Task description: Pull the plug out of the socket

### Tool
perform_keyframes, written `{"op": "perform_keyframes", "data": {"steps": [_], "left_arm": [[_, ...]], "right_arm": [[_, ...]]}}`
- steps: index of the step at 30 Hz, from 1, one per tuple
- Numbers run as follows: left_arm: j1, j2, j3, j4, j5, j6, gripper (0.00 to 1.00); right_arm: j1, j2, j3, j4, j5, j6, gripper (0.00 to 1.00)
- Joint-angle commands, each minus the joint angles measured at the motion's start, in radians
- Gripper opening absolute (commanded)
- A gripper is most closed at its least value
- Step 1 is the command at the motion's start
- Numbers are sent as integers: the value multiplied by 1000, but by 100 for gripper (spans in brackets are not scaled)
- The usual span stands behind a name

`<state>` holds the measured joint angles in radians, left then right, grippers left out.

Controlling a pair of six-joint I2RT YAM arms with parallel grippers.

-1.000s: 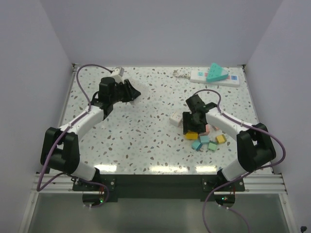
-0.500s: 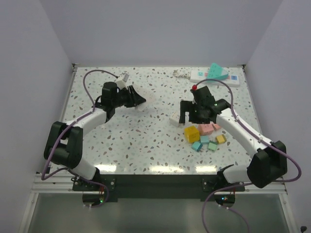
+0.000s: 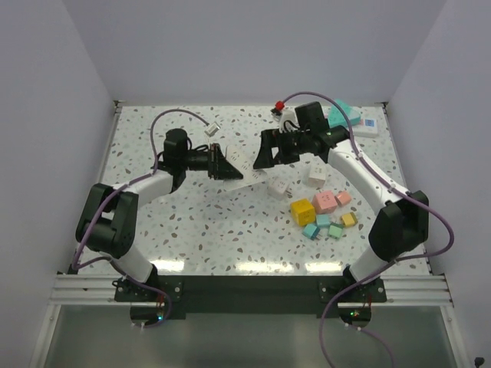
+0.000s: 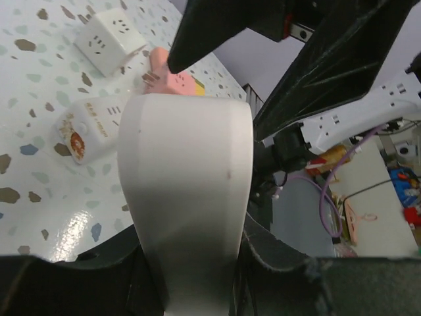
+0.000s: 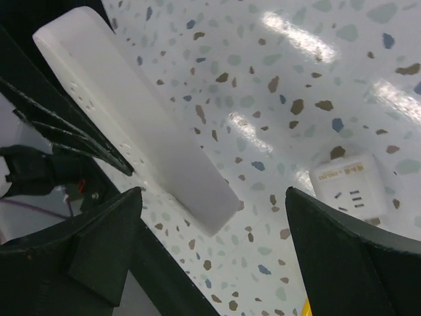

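Observation:
The socket (image 3: 369, 127), a white strip with blue marks, lies at the table's back right, mostly hidden behind my right arm. A teal wedge-shaped plug (image 3: 347, 113) sits on its face. My left gripper (image 3: 224, 164) (image 4: 191, 263) is shut on a white flat piece (image 3: 242, 167) (image 4: 187, 178) (image 5: 131, 112) and holds it above mid-table, pointing right. My right gripper (image 3: 265, 153) (image 5: 214, 197) stands open. The piece's free end lies between its fingers without touching them. Both grippers are well left of the socket.
Two white cube adapters (image 3: 277, 188) (image 3: 316, 175) rest right of centre; one shows in the right wrist view (image 5: 348, 181). Just in front of them are a yellow block (image 3: 302, 210) and several pink, teal and yellow blocks (image 3: 330, 218). Walls enclose the table on three sides.
My right gripper left the coloured blocks, swung back-left to the white piece and opened wide. My left gripper carried the white piece rightward toward the middle.

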<state>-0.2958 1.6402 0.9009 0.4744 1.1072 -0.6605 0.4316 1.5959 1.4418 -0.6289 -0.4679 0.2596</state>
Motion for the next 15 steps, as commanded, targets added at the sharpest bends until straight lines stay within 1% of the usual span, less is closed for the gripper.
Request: {"op": "perform_keyframes", "data": {"steps": [1,3,4,5,6,7,9,11,13,15], "left_arm": [[-2,-29,3,61,190,53,0],[-2,-33,6,43,219,74,0],[-2,-30,12,33,224,84,0],[-2,-26,16,8,235,105,0],[-2,-23,21,4,244,107,0],[-2,-22,26,6,253,107,0],[-5,-16,29,41,290,85,0],[-12,-10,44,53,319,75,0],[-17,-6,62,55,350,75,0],[-22,-3,75,53,370,76,0]], "right_arm": [[1,42,85,-69,-291,-123,92],[1,32,50,-25,-380,-100,88],[2,29,42,-22,-449,-92,86],[2,27,34,-32,-480,-92,84],[2,21,22,-46,-500,-98,80],[4,13,8,-49,-532,-103,78],[13,-5,-41,-8,-541,-86,76],[16,2,-54,-11,-598,-79,66],[24,25,-41,-50,-609,-115,56],[41,29,-35,-68,-597,-118,53]]}}
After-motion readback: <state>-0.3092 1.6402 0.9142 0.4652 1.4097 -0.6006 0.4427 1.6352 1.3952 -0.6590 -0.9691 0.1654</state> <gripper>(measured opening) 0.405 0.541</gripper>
